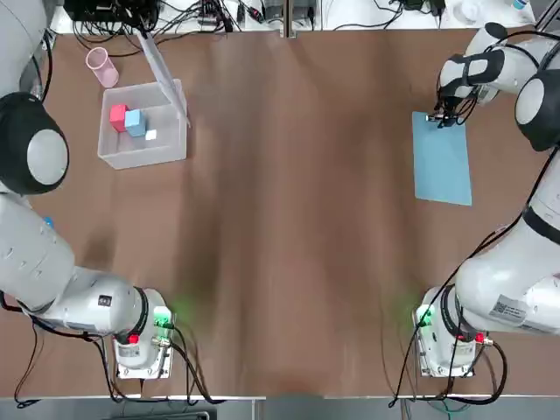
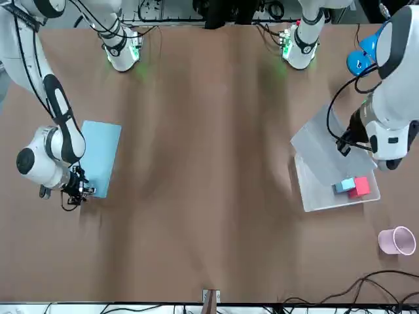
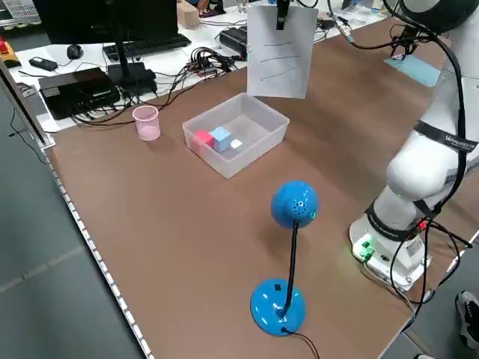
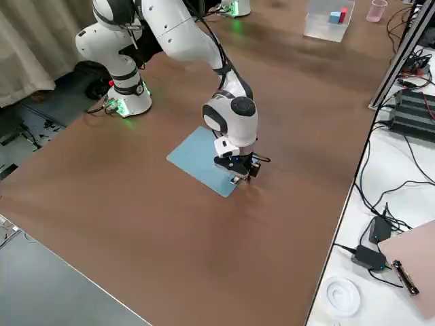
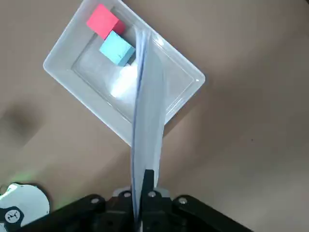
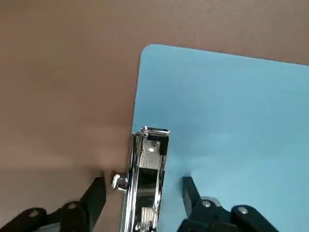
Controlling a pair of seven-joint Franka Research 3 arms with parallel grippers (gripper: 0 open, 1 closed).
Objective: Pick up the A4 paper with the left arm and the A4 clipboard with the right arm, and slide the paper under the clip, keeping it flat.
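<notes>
- The blue clipboard (image 1: 442, 166) lies flat at the upper right of the top view; its metal clip (image 6: 148, 181) sits low, near mid-frame in the right wrist view.
- The right gripper (image 6: 145, 181) straddles the clip, fingers well apart, gripping nothing. Closing off-centre could knock the clip and skew the board.
- Upper centre of the left side view, the paper (image 3: 281, 63) hangs upright, pinched in the closed left gripper (image 5: 143, 191) beside the bin (image 3: 258, 149). Held at one edge, its loose end could sag, snag the bin's rim and crease.
</notes>
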